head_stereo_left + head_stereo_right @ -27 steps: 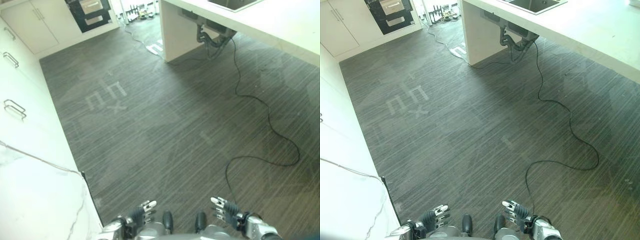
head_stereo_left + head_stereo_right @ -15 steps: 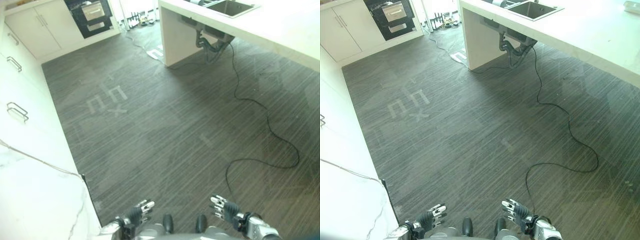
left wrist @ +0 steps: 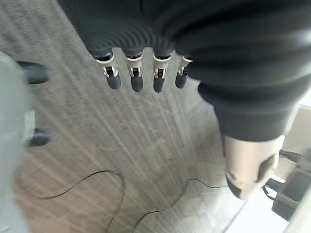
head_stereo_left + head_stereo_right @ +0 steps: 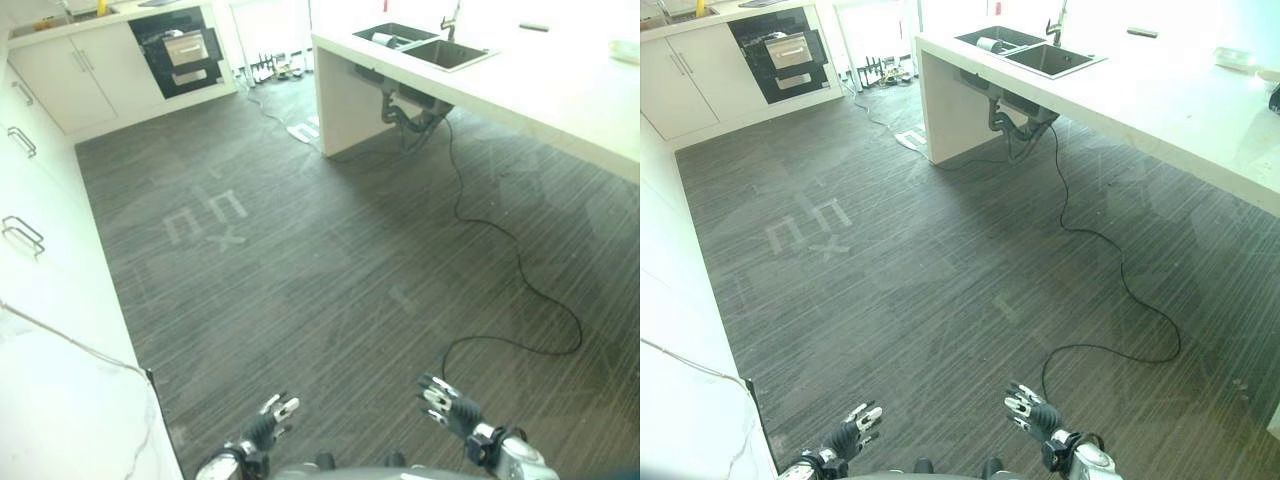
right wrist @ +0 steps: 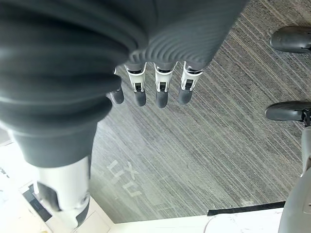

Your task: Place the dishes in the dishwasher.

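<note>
Both the left hand (image 4: 262, 432) and right hand (image 4: 446, 405) hang empty, fingers relaxed apart, over bare floor (image 4: 330, 260); approach should steer toward the sink (image 4: 425, 45) at one o'clock, where dishes presumably wait.

Camera tilted upward since the earlier frames; sink (image 4: 1025, 52) and counter (image 4: 1160, 90) top now fuller at upper right; both hands (image 4: 449, 406) sit slightly higher at the bottom edge.

Each hand (image 5: 160, 87) had silver fingers with dark tips. A dark ribbed cover (image 3: 218, 58) sat behind the fingers.
</note>
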Tool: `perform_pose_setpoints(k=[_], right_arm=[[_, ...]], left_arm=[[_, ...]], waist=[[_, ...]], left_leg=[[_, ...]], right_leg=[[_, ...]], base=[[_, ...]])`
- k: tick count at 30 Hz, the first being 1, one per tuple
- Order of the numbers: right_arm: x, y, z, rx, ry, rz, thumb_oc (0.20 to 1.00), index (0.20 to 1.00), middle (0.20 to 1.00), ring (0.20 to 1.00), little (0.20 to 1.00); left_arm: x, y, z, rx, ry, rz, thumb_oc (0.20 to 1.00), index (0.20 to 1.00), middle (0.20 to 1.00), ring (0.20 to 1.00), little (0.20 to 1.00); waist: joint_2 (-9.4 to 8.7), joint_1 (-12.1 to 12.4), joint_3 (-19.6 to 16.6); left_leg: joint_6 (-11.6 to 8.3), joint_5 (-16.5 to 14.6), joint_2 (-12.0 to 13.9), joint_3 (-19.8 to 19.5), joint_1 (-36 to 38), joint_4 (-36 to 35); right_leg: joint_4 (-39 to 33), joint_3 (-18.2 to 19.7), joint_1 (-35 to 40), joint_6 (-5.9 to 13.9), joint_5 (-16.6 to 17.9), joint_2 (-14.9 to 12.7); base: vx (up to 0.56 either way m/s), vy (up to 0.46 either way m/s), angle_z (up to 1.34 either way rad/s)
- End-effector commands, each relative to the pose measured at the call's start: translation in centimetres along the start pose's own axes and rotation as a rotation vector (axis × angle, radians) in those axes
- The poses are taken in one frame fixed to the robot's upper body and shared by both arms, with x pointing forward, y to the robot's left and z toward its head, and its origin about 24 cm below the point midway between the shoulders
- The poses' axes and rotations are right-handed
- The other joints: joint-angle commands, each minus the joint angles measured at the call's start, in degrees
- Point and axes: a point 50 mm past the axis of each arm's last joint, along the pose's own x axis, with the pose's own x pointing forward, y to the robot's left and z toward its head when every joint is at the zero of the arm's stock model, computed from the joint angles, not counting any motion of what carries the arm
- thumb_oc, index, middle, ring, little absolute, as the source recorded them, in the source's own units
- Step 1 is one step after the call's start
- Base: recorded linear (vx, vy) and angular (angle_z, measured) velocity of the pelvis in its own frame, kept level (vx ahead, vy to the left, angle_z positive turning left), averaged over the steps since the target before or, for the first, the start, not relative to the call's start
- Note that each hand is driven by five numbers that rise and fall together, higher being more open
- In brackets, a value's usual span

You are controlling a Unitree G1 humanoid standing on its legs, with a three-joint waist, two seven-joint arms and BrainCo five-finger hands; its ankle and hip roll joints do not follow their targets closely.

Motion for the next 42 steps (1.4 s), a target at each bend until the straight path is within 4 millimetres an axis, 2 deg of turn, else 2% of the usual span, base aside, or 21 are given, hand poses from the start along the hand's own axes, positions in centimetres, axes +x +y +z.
perform_pose_setpoints(k=[1,6,9,11,13,14,15,16,17,18,21,25,26,28,31,33,34,35,37,38,42], right_arm=[[0.7,-0.1,3.0,-0.021,-0.107,0.016,1.0,1.0,1.0,1.0,1.0],[0.9,-0.2,3.7,-0.09,-0.093,-0.021,1.0,1.0,1.0,1.0,1.0],[1.0,-0.4,4.8,-0.123,-0.094,-0.036,1.0,1.0,1.0,1.0,1.0],[1.1,-0.8,5.6,-0.138,-0.101,-0.04,1.0,1.0,1.0,1.0,1.0],[1.1,-0.9,6.1,-0.155,-0.115,-0.043,1.0,1.0,1.0,1.0,1.0],[1.0,-0.7,6.6,-0.159,-0.143,-0.057,1.0,1.0,1.0,1.0,1.0],[0.9,-0.6,6.7,-0.159,-0.155,-0.055,1.0,1.0,1.0,1.0,1.0],[0.9,-0.6,6.7,-0.159,-0.156,-0.055,1.0,1.0,1.0,1.0,1.0],[0.5,-0.3,6.9,-0.158,-0.19,-0.048,1.0,1.0,1.0,1.0,1.0],[0.5,0.2,7.0,-0.158,-0.205,-0.037,1.0,1.0,1.0,1.0,1.0],[0.7,0.5,7.0,-0.133,-0.224,-0.036,1.0,1.0,1.0,1.0,1.0],[1.2,1.3,7.2,-0.068,-0.26,-0.021,1.0,1.0,1.0,1.0,1.0],[1.3,1.5,7.4,-0.056,-0.28,-0.02,1.0,1.0,1.0,1.0,1.0],[1.6,2.2,8.0,-0.045,-0.315,-0.013,1.0,1.0,1.0,1.0,1.0],[2.0,3.4,8.9,-0.07,-0.336,0.017,1.0,1.0,1.0,1.0,1.0],[2.2,3.7,9.3,-0.084,-0.345,0.023,1.0,1.0,1.0,1.0,1.0],[2.0,3.4,9.7,-0.064,-0.351,0.021,1.0,1.0,1.0,1.0,1.0],[1.9,3.3,9.7,-0.06,-0.35,0.021,1.0,1.0,1.0,1.0,1.0],[1.7,3.0,9.6,-0.058,-0.345,0.021,1.0,1.0,1.0,1.0,1.0],[1.7,2.9,9.4,-0.052,-0.337,0.025,1.0,1.0,1.0,1.0,1.0],[1.4,2.8,9.0,-0.095,-0.334,0.014,1.0,1.0,1.0,1.0,1.0]], left_arm=[[1.5,-0.4,3.5,-0.047,-0.167,0.009,1.0,1.0,1.0,1.0,1.0],[1.8,-0.9,4.4,-0.012,-0.207,0.002,1.0,1.0,1.0,1.0,1.0],[2.2,-1.4,6.0,-0.024,-0.258,0.0,1.0,1.0,1.0,1.0,1.0],[2.5,-1.2,6.4,-0.04,-0.222,-0.026,1.0,1.0,1.0,1.0,1.0],[2.3,-1.2,6.1,-0.038,-0.207,-0.042,1.0,1.0,1.0,1.0,1.0],[2.2,-1.2,6.0,-0.042,-0.207,-0.051,1.0,1.0,1.0,1.0,1.0],[2.1,-1.4,5.9,-0.046,-0.206,-0.059,1.0,1.0,1.0,1.0,1.0],[2.1,-1.4,5.9,-0.047,-0.205,-0.06,1.0,1.0,1.0,1.0,1.0],[2.0,-1.5,5.9,-0.033,-0.198,-0.091,1.0,1.0,1.0,1.0,1.0],[1.9,-1.6,5.8,0.01,-0.175,-0.108,1.0,1.0,1.0,1.0,1.0],[1.8,-1.7,5.4,0.056,-0.15,-0.114,1.0,1.0,1.0,1.0,1.0],[1.8,-1.5,5.7,0.113,-0.129,-0.132,1.0,1.0,1.0,1.0,1.0],[1.9,-1.5,6.0,0.128,-0.127,-0.137,1.0,1.0,1.0,1.0,1.0],[2.0,-1.5,6.5,0.143,-0.128,-0.141,1.0,1.0,1.0,1.0,1.0],[2.3,-1.7,7.4,0.155,-0.152,-0.144,1.0,1.0,1.0,1.0,1.0],[2.4,-2.1,8.1,0.153,-0.184,-0.158,1.0,1.0,1.0,1.0,1.0],[2.4,-2.3,8.9,0.158,-0.212,-0.166,1.0,1.0,1.0,1.0,1.0],[2.4,-2.4,9.2,0.158,-0.217,-0.165,1.0,1.0,1.0,1.0,1.0],[2.4,-2.4,9.3,0.152,-0.212,-0.164,1.0,1.0,1.0,1.0,1.0],[2.4,-2.7,8.6,0.115,-0.191,-0.174,1.0,1.0,1.0,1.0,1.0],[2.0,-3.2,7.4,0.128,-0.174,-0.203,1.0,1.0,1.0,1.0,1.0]], waist=[[1.3,0.1,0.6],[0.2,0.6,1.2],[-1.84,1.9,3.3],[-1.67,3.4,4.9],[-0.64,3.7,5.0],[0.66,3.8,5.0],[1.2,3.9,5.0],[1.21,3.9,5.0],[1.65,3.6,5.0],[1.83,3.8,4.6],[1.65,4.3,4.2],[1.6,4.5,2.6],[1.63,4.3,2.4],[1.81,3.9,2.5],[3.04,2.9,3.6],[3.29,1.8,4.6],[2.55,0.4,5.4],[2.05,0.2,5.6],[1.18,-0.4,6.0],[0.26,-1.4,6.1],[0.29,-2.9,5.8]], left_leg=[[-4.48,-5.2,5.2,4.9,1.1,2.7],[-4.68,-6.8,5.1,4.6,-1.2,9.6],[-3.03,-9.9,3.9,4.3,-8.7,23.9],[-2.86,-7.5,3.2,3.0,-13.7,28.6],[-3.22,-5.9,2.9,2.7,-12.9,22.0],[-4.54,-1.7,4.1,2.8,-13.2,13.3],[-5.43,1.3,5.5,3.4,-14.0,10.3],[-5.52,1.6,5.6,3.4,-13.9,9.9],[-7.02,4.5,7.9,6.0,-15.9,7.7],[-6.3,5.2,7.8,7.1,-15.8,6.8],[-5.21,3.8,6.5,6.4,-14.8,6.4],[-2.25,1.4,3.8,4.8,-11.1,4.2],[-1.29,1.1,2.8,4.2,-10.2,3.9],[0.9,0.1,0.8,3.6,-8.3,3.2],[3.24,-1.7,0.0,4.6,-4.6,1.9],[3.25,-2.4,0.1,5.0,-2.6,1.2],[3.24,-3.3,-0.3,3.9,-1.5,0.9],[3.16,-3.8,-0.7,3.5,-1.1,0.9],[3.02,-4.8,-1.4,2.7,0.1,0.9],[3.16,-6.9,-2.5,1.7,2.1,0.6],[3.35,-9.6,-2.8,0.5,4.6,0.5]], right_leg=[[0.7,-1.0,2.1,3.05,-7.2,-0.9],[1.9,-1.0,1.7,2.09,-7.4,-1.0],[3.9,-1.1,0.9,0.9,-7.1,-2.7],[5.1,-0.4,1.4,0.18,-7.8,-2.4],[5.2,0.0,2.0,0.71,-8.5,-1.9],[4.5,0.1,3.1,1.11,-9.2,-1.2],[4.1,-0.1,3.9,1.14,-9.6,-1.0],[4.1,-0.1,4.0,1.13,-9.7,-1.0],[4.2,-1.8,5.8,1.49,-11.4,-1.8],[4.3,-2.3,5.9,2.03,-11.0,-2.2],[5.5,-1.7,6.4,2.96,-11.7,-3.5],[10.7,-1.4,7.3,3.51,-14.8,-5.2],[14.2,-1.4,6.6,3.64,-14.5,-5.6],[25.5,-1.5,2.5,5.22,-10.2,-8.0],[43.4,-1.6,-6.7,5.82,-5.4,-11.0],[42.0,-2.2,-10.3,5.47,-6.4,-9.0],[35.2,-1.7,-12.4,5.58,-6.6,-5.7],[31.0,-1.8,-12.8,5.73,-5.9,-5.2],[23.3,-2.0,-13.4,6.31,-3.6,-5.0],[16.3,-1.5,-15.7,7.55,0.7,-5.9],[13.7,0.3,-18.4,8.38,3.0,-6.6]], base=[[0.05,-0.068,0.01],[0.04,-0.059,0.02],[-0.03,-0.116,0.12],[0.13,-0.004,0.11],[0.3,0.257,-0.12],[0.34,0.366,-0.17],[0.27,0.28,-0.03],[0.32,0.363,0.17],[0.28,0.474,0.21],[0.3,0.506,0.15],[0.15,0.279,-0.11],[0.17,0.287,-0.42],[0.16,0.318,-0.29],[0.13,0.371,0.08],[0.09,0.326,0.05],[0.12,0.077,-0.04],[0.18,-0.097,-0.04],[0.22,-0.132,0.18],[0.26,-0.126,0.41],[0.33,-0.128,0.18],[0.35,-0.141,0.3]])
